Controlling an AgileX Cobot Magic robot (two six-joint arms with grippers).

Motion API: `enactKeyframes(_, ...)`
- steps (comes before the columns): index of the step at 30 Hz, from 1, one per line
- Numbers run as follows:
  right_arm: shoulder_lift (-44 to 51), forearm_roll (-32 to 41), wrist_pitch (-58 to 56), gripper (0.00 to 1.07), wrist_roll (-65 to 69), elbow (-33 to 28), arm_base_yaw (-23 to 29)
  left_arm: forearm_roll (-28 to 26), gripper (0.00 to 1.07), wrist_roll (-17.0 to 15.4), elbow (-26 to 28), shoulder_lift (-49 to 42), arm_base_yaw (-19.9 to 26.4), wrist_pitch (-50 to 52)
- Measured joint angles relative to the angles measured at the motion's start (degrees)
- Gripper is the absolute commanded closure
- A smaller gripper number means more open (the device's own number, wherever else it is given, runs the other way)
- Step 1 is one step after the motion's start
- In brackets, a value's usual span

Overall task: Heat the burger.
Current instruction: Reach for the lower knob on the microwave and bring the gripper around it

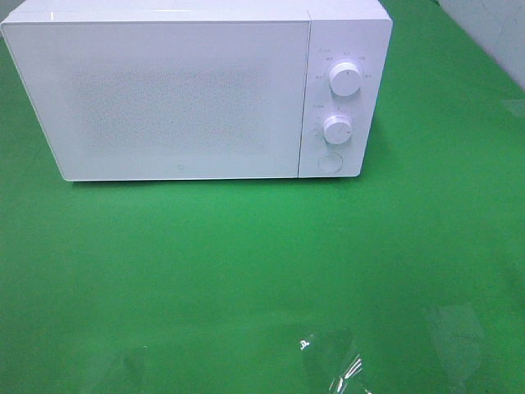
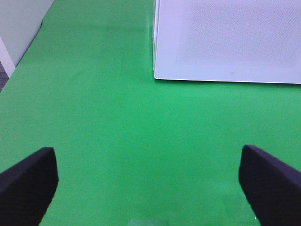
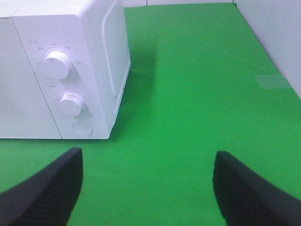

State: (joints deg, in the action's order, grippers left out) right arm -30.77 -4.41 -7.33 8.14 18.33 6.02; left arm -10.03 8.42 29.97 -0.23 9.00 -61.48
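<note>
We cannot see the burger in any of the three views: it is not on the green felt-like surface (image 1: 246, 271) and not in either tool. The boxy white microwave oven (image 1: 164, 90) fills the upper left and centre of the high view, its flat, faintly speckled door closed. Whether the burger already sits behind that door, we cannot tell.

We judge the task either barely begun or near its end. If the burger is inside, only the setting of the controls is left; if not, it has to be fetched, the door opened, the burger loaded and the door closed.

The left tool (image 2: 148, 176) is spread wide and holds nothing, its dark matte fingers over bare green. The right tool (image 3: 148, 183) is likewise spread and empty, facing the control panel.

That panel is smooth white plastic with two round ribbed knobs, upper (image 1: 345, 78) and lower (image 1: 337, 129), above a flat round button (image 1: 329, 162). A glossy clear film patch (image 1: 328, 361) catches light at the lower centre of the high view.
</note>
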Motion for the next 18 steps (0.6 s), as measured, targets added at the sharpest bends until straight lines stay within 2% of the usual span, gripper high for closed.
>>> enactKeyframes(2,-2.98,0.11,4.01,0.33,0.06,-0.63,0.00,0.00,0.10,0.00,0.00,0.00,0.00,0.00)
enactKeyframes(4,-8.82,0.11,13.29,0.33,0.11,-1.15,0.00,0.00,0.10,0.00,0.00,0.00,0.00,0.00)
enactKeyframes(7,-10.08,0.11,15.93,0.33,0.11,-1.15,0.00,0.00,0.10,0.00,0.00,0.00,0.00,0.00)
enactKeyframes(8,-13.29,0.11,20.68,0.33,0.06,-1.20,0.00,0.00,0.10,0.00,0.00,0.00,0.00,0.00)
enactKeyframes(11,-16.67,0.11,24.64,0.33,0.06,-1.20,0.00,0.00,0.10,0.00,0.00,0.00,0.00,0.00)
enactKeyframes(13,-23.20,0.23,32.14,0.33,-0.11,-1.20,0.00,0.00,0.10,0.00,0.00,0.00,0.00,0.00)
enactKeyframes(18,-28.30,2.35,37.93,0.33,-1.43,-1.20,0.00,0.00,0.10,0.00,0.00,0.00,0.00,0.00)
